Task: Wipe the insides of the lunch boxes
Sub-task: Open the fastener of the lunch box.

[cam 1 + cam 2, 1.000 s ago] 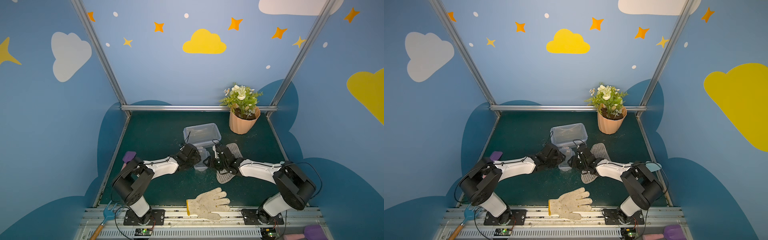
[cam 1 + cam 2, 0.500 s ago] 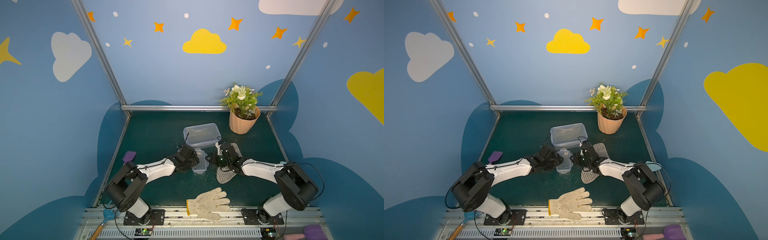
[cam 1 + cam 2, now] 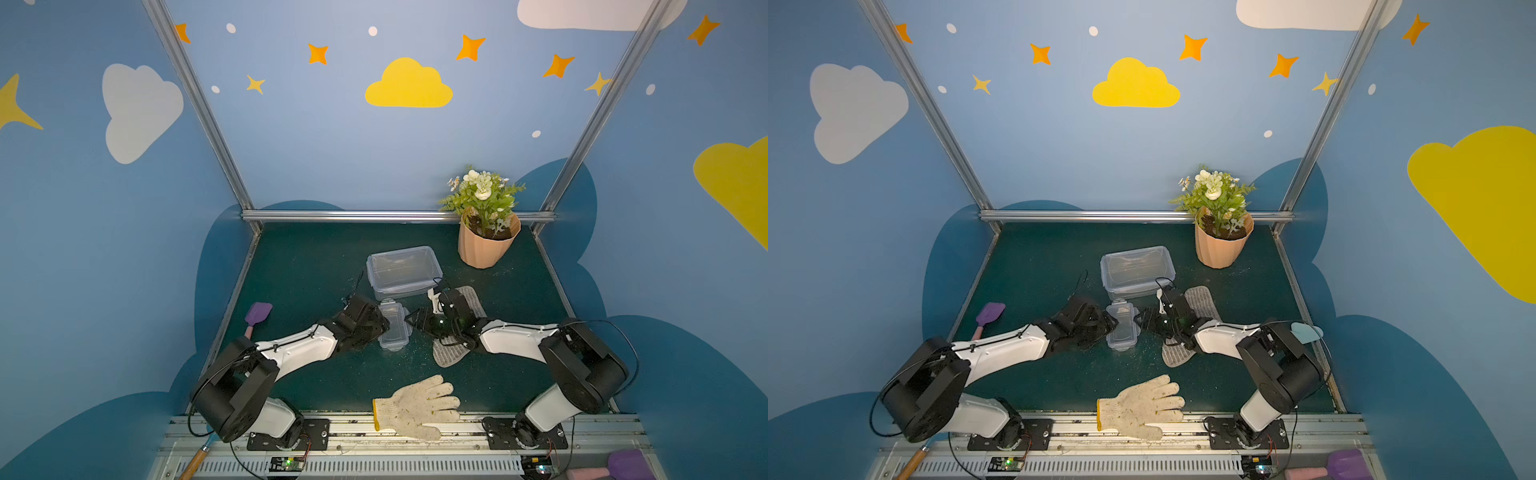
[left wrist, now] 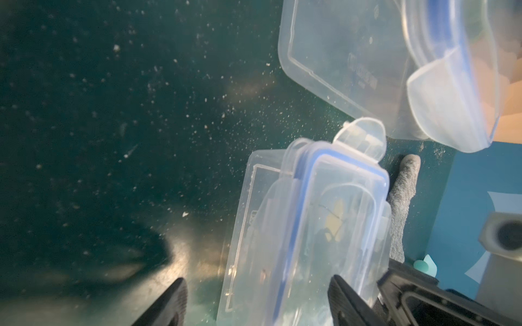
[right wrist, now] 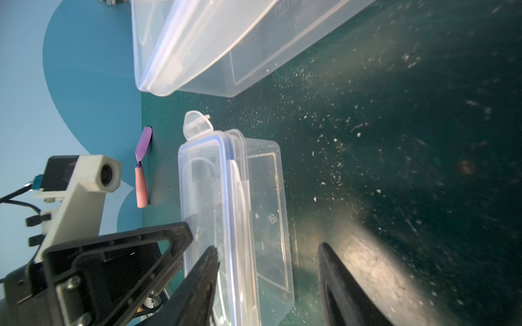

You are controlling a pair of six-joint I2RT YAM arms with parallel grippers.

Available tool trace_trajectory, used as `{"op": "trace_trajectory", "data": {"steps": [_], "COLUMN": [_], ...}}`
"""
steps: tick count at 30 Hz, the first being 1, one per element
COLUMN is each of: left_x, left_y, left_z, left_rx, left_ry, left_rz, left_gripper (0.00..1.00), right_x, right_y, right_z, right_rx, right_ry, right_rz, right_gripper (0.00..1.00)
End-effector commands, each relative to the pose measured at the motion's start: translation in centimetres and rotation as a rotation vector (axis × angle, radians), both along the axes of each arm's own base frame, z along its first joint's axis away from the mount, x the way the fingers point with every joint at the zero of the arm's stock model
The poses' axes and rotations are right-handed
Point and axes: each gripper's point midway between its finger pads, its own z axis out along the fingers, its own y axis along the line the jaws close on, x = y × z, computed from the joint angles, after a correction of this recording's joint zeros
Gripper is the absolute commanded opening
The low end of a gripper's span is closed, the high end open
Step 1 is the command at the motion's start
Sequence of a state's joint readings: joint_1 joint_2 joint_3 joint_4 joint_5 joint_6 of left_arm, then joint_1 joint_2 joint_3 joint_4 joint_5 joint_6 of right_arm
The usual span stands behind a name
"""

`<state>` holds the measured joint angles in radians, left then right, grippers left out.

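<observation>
The small lunch box [image 3: 394,326] [image 3: 1122,326] lies on the green table mat, its blue-rimmed lid on and one end clip flipped up. Just behind it sits the large lunch box [image 3: 403,270] [image 3: 1137,270], also with a lid on. My left gripper [image 3: 383,329] [image 4: 258,304] is open at the small box's left side. One of its fingers [image 4: 175,302] stands clear of the wall. My right gripper [image 3: 412,322] [image 5: 268,282] is open at the box's right side. There one finger [image 5: 203,282] is against the lid edge and the other is apart from the box.
A grey ribbed cloth pad [image 3: 468,297] lies under my right arm. A white knitted glove [image 3: 415,405] rests at the front edge. A peach flower pot [image 3: 488,245] stands at the back right and a purple spatula [image 3: 257,316] lies at the left. Crumbs speckle the mat.
Both grippers have widened their jaws around the small lunch box. My left arm has drawn back a little. The box now lies on the mat.
</observation>
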<state>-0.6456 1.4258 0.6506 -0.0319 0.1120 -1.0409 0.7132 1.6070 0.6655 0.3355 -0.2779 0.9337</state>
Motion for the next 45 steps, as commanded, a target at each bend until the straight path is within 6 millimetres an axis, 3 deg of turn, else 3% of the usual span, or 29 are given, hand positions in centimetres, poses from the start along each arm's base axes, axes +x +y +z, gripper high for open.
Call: {"op": "trace_trajectory", "data": {"steps": [1,5,10,14,22,33,45], "left_x": [0.3,0.5,1.2,1.6,2.3,2.4,2.7], "left_y": [0.3,1.2,1.4,0.8,0.6,0.1,-1.7], "left_z": [1.1,1.8,2.5,2.1,2.3,3.2,1.8], "left_rx": [-0.034,-0.084,-0.183,-0.267,-0.4,-0.464,-0.539], "left_ry": [-0.037,-0.081,-0.153,-0.175,-0.244,-0.286,-0.257], "left_rz": [0.021,0.072,0.129,0.155,0.211,0.246,0.244], "left_gripper": [0.79,0.8,0.8,0.79,0.71,0.59,0.52], "right_x": [0.4,0.6,0.0,-1.0,-3.2,-4.4,-5.0], "right_y": [1.6,2.3,2.1,1.6,0.5,-0.4,-1.1], "right_z": [0.7,0.4,0.0,-0.8,-2.5,-2.6,-2.0], "right_rx": [0.036,0.053,0.031,0.001,-0.051,-0.118,-0.148], "right_ry": [-0.016,-0.007,0.005,0.029,0.072,0.08,0.07], "right_rz": [0.035,0.04,0.038,0.035,0.022,0.004,-0.013], "right_gripper": [0.51,0.36,0.1,0.0,0.0,0.0,0.0]}}
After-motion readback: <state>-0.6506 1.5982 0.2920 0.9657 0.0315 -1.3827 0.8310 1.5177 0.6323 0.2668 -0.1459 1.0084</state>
